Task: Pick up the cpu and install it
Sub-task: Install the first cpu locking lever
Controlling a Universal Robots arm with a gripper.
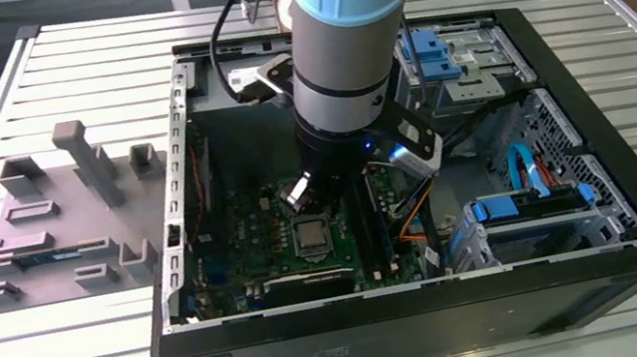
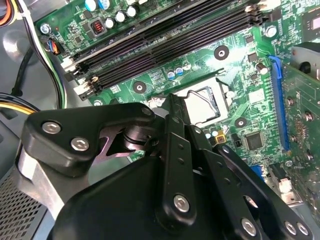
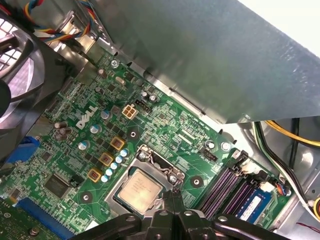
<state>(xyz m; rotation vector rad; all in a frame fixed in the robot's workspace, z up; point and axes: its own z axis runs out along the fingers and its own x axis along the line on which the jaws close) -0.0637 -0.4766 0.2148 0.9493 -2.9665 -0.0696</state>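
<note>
silvery cpu [image 3: 140, 188] sits in the green board's socket [image 3: 148, 162]; jaws just above.

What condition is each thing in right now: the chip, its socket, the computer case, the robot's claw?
cpu: lying flat in the socket, not held.
socket: metal frame around the chip, not covering its top.
computer case: lying on its side, panel off, board exposed.
memory stick: seated in a slot.
gripper: just above the chip's edge, fingers close together.
</note>
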